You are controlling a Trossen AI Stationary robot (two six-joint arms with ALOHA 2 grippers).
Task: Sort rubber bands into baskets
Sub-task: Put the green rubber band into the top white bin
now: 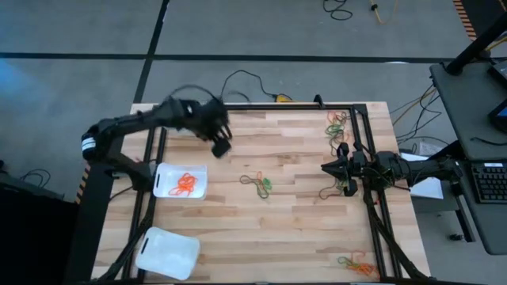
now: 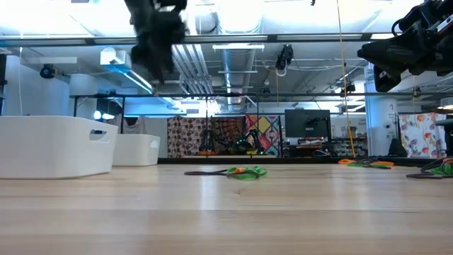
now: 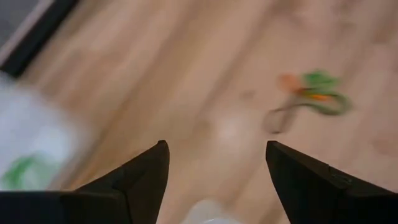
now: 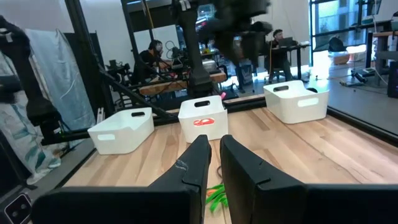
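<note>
My left gripper hangs open and empty above the table's far left part, slanting down; in its wrist view a small pile of orange and green rubber bands lies on the wood ahead. That pile is at the table's middle. One white basket holds orange bands, another basket stands near the front left corner, and a third basket with something green in it shows beside my left fingers. My right gripper waits shut at the right edge, held level above the table.
More rubber bands lie in heaps at the far right, under my right gripper and at the near right corner. A black frame runs along the table's edges. Bare wood lies between the baskets and the middle pile.
</note>
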